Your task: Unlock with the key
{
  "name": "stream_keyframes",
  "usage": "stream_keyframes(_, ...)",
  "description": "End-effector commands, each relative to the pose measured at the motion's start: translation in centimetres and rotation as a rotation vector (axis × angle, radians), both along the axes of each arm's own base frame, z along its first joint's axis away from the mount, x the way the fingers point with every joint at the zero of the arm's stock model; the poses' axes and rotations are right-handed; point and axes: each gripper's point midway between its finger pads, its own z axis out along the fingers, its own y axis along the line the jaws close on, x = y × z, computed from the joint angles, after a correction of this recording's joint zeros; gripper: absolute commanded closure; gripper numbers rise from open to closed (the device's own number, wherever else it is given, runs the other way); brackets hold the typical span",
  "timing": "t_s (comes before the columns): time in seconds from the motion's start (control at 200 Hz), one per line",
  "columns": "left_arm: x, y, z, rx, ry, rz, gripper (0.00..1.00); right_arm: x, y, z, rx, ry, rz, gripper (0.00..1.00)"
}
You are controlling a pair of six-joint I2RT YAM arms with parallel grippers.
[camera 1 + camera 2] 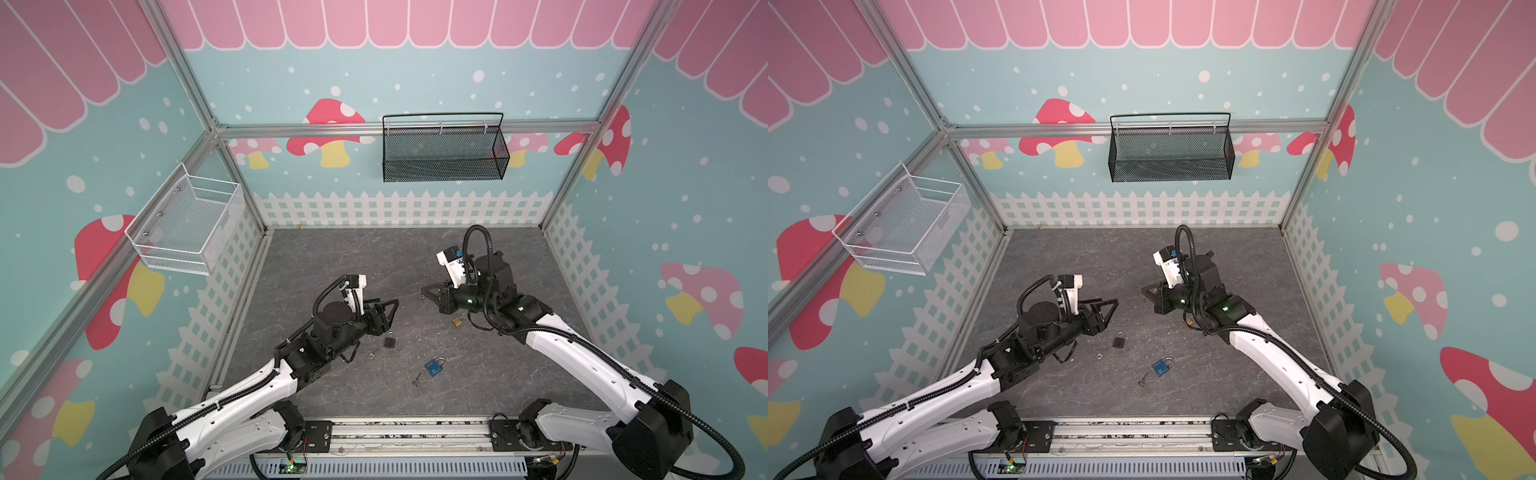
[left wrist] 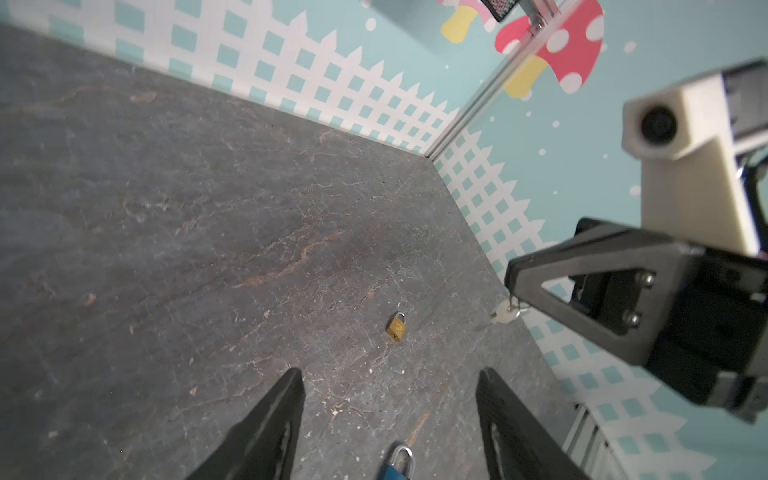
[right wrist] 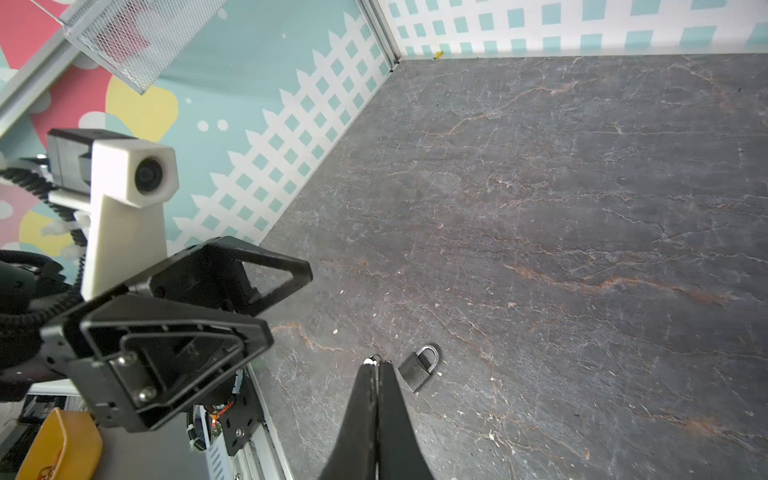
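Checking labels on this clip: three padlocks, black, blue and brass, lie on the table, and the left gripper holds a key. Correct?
No. The right gripper holds the key, between its shut fingers, as the left wrist view shows; the left gripper is open and empty. The black padlock, blue padlock and brass padlock do lie on the table.

Only a sliver of the key (image 3: 371, 360) shows past the pinched fingertips of the right gripper (image 3: 376, 365). In a top view the brass padlock (image 1: 457, 321) lies half hidden under the right arm (image 1: 557, 332), at four o'clock of that gripper. The blue padlock (image 2: 392, 471) is cut off by the left wrist view's edge. The metal bit (image 1: 417, 379) at its eight o'clock in a top view is too small to identify
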Motion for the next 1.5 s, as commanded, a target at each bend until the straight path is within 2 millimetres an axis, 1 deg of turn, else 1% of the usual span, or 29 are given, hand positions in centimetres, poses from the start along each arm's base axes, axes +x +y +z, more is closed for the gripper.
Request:
stream_keyframes(0.0, -0.2, -2.0, 2.1, 0.104, -0.221, -0.148, 0.37, -1.0, 0.2, 1.9, 0.038, 0.018, 0.013, 1.00)
stream_keyframes(0.16, -1.1, -4.5, 2.9, 0.148, -0.377, -0.285, 0.38, -1.4, 0.4, 2.8, 0.056, 0.018, 0.032, 1.00)
stream_keyframes(0.28, -1.6, -6.0, 3.7, 0.181, -0.471, -0.330, 0.39, -1.5, 0.4, 3.3, 0.061, 0.003, 0.042, 1.00)
stream_keyframes(0.335, -1.8, -6.7, 4.0, 0.189, -0.515, -0.342, 0.42, -1.5, 0.4, 3.5, 0.066, -0.001, 0.041, 1.00)
stream_keyframes(0.4, -1.9, -7.5, 4.1, 0.204, -0.541, -0.360, 0.48, -1.5, 0.5, 3.5, 0.069, 0.001, 0.046, 1.00)
stream_keyframes(0.48, -1.5, -8.2, 4.3, 0.211, -0.555, -0.351, 0.50, -1.5, 0.6, 3.5, 0.072, 0.002, 0.051, 1.00)
stream_keyframes(0.525, -1.2, -8.4, 4.3, 0.208, -0.563, -0.343, 0.52, -1.5, 0.7, 3.5, 0.072, 0.003, 0.054, 1.00)
stream_keyframes(0.625, -0.7, -8.9, 4.1, 0.205, -0.558, -0.335, 0.60, -1.6, 0.8, 3.7, 0.082, -0.002, 0.057, 1.00)
stream_keyframes(0.79, -0.4, -9.5, 3.6, 0.198, -0.552, -0.339, 0.67, -1.6, 0.7, 3.8, 0.084, -0.004, 0.056, 1.00)
stream_keyframes(1.051, 0.2, -9.3, 3.3, 0.201, -0.555, -0.306, 0.83, -1.7, 0.6, 3.9, 0.088, -0.008, 0.055, 1.00)
stream_keyframes(1.086, 0.3, -9.2, 3.0, 0.208, -0.550, -0.302, 0.85, -1.7, 0.6, 3.9, 0.090, -0.009, 0.054, 1.00)
stream_keyframes(1.206, 0.2, -9.0, 2.7, 0.206, -0.561, -0.296, 0.88, -1.7, 0.4, 4.3, 0.092, -0.019, 0.043, 1.00)
stream_keyframes(1.396, 0.0, -9.2, 2.4, 0.209, -0.560, -0.314, 0.93, -1.7, 0.3, 4.6, 0.095, -0.030, 0.037, 1.00)
stream_keyframes(1.496, 0.0, -9.4, 2.4, 0.210, -0.556, -0.324, 0.94, -1.7, 0.2, 4.7, 0.097, -0.036, 0.033, 1.00)
